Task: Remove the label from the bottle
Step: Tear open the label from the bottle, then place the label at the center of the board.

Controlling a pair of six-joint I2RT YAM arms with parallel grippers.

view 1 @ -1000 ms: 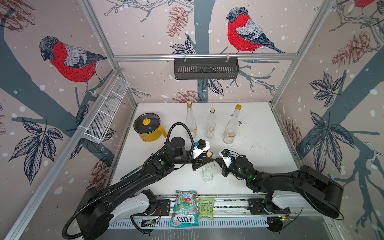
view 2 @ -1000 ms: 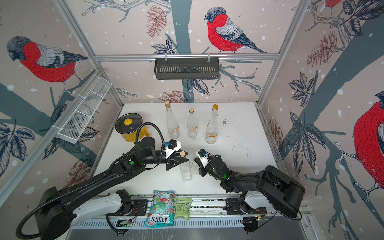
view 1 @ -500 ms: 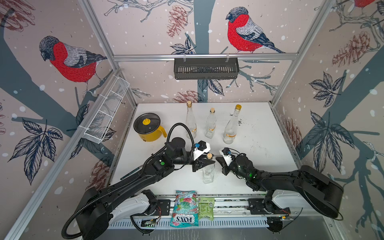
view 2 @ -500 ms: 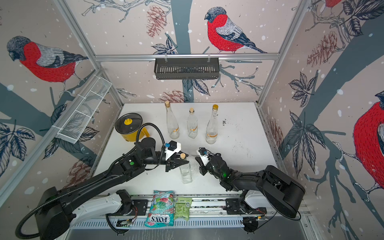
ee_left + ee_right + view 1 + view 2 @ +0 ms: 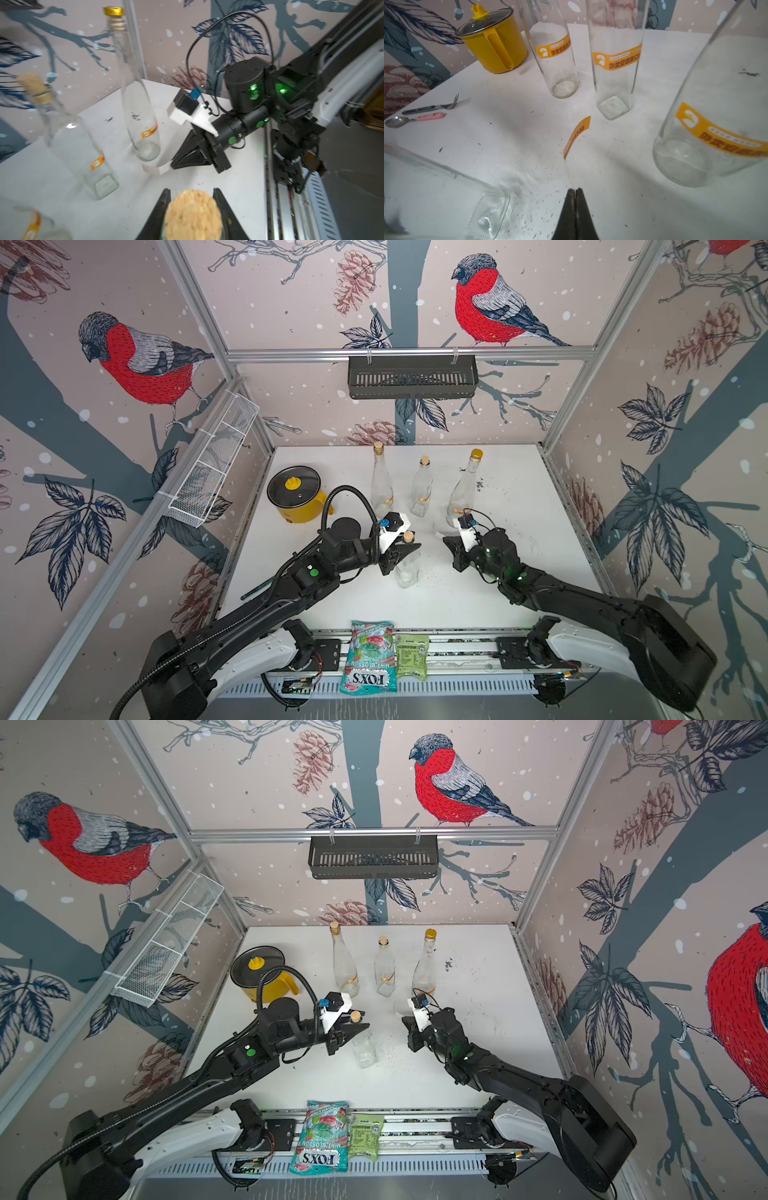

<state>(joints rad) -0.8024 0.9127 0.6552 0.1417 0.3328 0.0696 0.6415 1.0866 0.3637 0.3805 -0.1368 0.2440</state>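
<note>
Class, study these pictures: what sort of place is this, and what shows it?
Probably a robot test cell, not a home: an aluminium frame with bird-print walls, two robot arms on a base rail, and glass bottles and a yellow pot as props.

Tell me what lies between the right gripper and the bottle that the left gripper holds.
Only a strip of label and bare table with dark specks, seen in both top views. The peeled label hangs from the right jaws.
</note>
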